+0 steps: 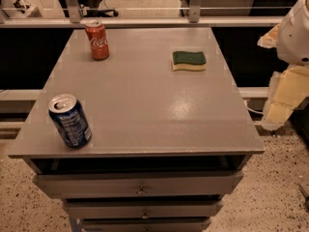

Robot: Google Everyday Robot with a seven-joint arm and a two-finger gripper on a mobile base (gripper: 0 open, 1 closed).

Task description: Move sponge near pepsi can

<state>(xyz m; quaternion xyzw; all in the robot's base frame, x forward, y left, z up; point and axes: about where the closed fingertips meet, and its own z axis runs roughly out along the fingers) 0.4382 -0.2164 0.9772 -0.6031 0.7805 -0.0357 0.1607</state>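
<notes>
The sponge [189,60], dark green on top with a pale yellow base, lies flat at the far right of the grey table top [145,100]. The pepsi can [70,120], dark blue with a silver top, stands upright near the table's front left corner. My gripper [279,111] hangs on the white arm [295,33] at the right edge of the view. It is beyond the table's right side, off the surface, well to the right of the sponge and far from the pepsi can. It holds nothing that I can see.
A red Coca-Cola can [97,39] stands upright at the far left of the table. Drawers [140,185] sit below the front edge. A railing with glass panels [145,21] runs behind the table. Speckled floor surrounds it.
</notes>
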